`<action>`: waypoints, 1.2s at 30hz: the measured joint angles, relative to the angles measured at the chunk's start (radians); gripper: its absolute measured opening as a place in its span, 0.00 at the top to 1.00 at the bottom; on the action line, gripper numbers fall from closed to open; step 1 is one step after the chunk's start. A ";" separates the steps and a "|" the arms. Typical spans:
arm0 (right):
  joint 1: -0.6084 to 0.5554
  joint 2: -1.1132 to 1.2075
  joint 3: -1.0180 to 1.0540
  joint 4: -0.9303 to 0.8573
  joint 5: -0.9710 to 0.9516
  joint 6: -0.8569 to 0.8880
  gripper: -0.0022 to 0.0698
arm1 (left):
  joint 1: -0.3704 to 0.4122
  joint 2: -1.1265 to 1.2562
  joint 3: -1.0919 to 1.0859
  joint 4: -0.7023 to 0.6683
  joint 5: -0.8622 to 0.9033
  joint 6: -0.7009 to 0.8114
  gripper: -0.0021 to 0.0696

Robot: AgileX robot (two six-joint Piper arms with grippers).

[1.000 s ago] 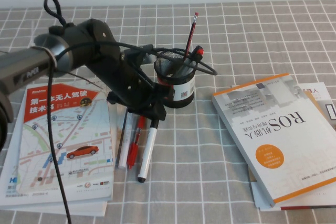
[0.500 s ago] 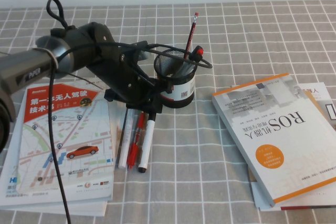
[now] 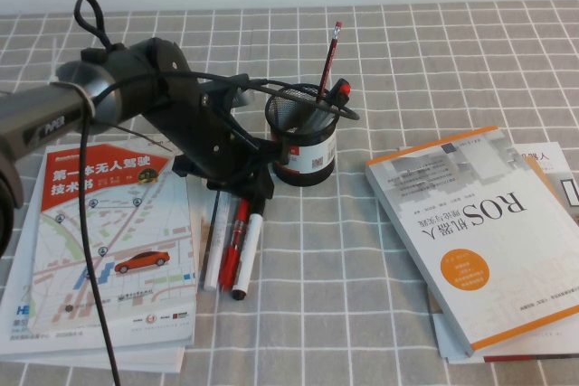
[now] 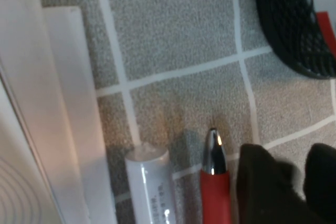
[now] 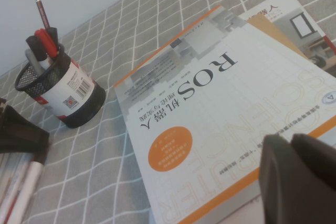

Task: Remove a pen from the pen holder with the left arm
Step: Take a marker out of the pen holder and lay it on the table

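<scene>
Left gripper (image 3: 253,189) over marker (image 3: 248,255), grip unclear; only wrist view shows right gripper (image 5: 291,146), seemingly closed, above book (image 5: 199,93)

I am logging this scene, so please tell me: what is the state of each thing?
pen holder: upright, pens inside.
pencil: upright in pen holder.
marker: lying flat, top end under left gripper.
red pen: lying flat beside marker.
ROS book: closed, flat.
map book: closed, flat.
right gripper: over ROS book's corner.
</scene>
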 joint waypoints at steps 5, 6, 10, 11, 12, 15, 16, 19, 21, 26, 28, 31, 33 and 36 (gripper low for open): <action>0.000 0.000 0.000 0.000 0.000 0.000 0.99 | 0.001 0.000 -0.010 0.002 0.020 0.000 0.65; 0.000 0.000 0.000 0.000 0.000 0.000 0.99 | 0.001 0.002 -0.020 0.005 0.034 0.000 0.64; 0.000 0.000 0.000 0.000 0.000 0.000 0.99 | 0.001 -0.005 -0.085 0.012 0.093 0.009 0.64; 0.000 0.000 0.000 0.000 0.000 0.000 0.99 | 0.001 -0.012 -0.104 0.017 0.108 0.012 0.65; 0.000 0.000 0.000 0.000 0.000 0.000 0.99 | 0.001 -0.024 -0.123 0.028 0.117 0.014 0.68; 0.000 0.000 0.000 0.000 0.000 0.000 0.99 | 0.001 -0.082 -0.160 0.079 0.134 0.031 0.86; 0.000 0.000 0.000 0.000 0.000 0.000 0.99 | 0.001 -0.113 -0.162 0.099 0.134 0.036 0.89; 0.000 0.000 0.000 0.000 0.000 0.000 0.99 | 0.001 -0.215 -0.166 0.180 0.150 0.047 0.95; 0.000 0.000 0.000 0.000 0.000 0.000 0.99 | 0.001 -0.298 -0.150 0.212 0.141 0.054 0.96; 0.000 0.000 0.000 0.000 0.000 0.000 0.99 | -0.003 -0.547 0.038 0.207 0.037 0.095 0.97; 0.000 0.000 0.000 0.000 0.000 0.000 0.99 | -0.018 -0.654 0.162 0.202 -0.027 0.113 0.97; 0.000 0.000 0.000 0.000 0.000 0.000 0.99 | -0.053 -0.825 0.401 0.183 -0.150 0.122 0.97; 0.000 0.000 0.000 0.000 0.000 0.000 0.99 | -0.078 -0.932 0.539 0.152 -0.233 0.125 0.97; 0.000 0.000 0.000 0.000 0.000 0.000 0.99 | -0.110 -1.105 0.725 0.101 -0.318 0.129 0.97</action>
